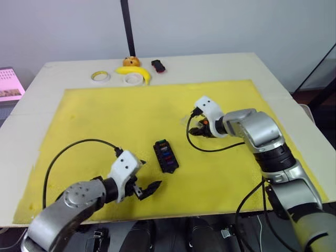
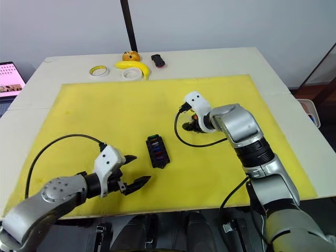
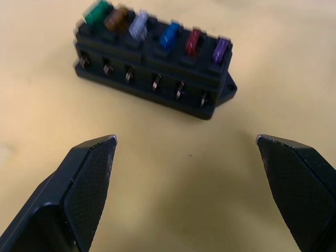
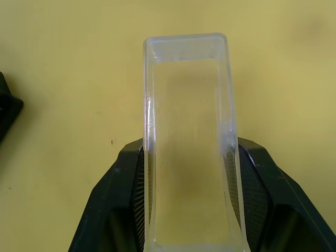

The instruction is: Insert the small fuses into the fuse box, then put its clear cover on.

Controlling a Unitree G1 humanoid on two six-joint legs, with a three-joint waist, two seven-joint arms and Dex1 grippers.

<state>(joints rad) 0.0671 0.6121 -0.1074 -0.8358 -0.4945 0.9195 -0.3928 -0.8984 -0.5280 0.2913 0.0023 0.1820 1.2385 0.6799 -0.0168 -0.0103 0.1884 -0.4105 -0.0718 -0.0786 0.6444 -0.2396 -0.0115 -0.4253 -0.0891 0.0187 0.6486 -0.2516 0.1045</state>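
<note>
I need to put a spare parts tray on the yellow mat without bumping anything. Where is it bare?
The yellow mat is bare along its far-left stretch, between the tape rolls and the left gripper, and along its far edge. It is crowded mid-mat: the fuse box lies between the left gripper and the right gripper, which holds the clear cover.
</note>
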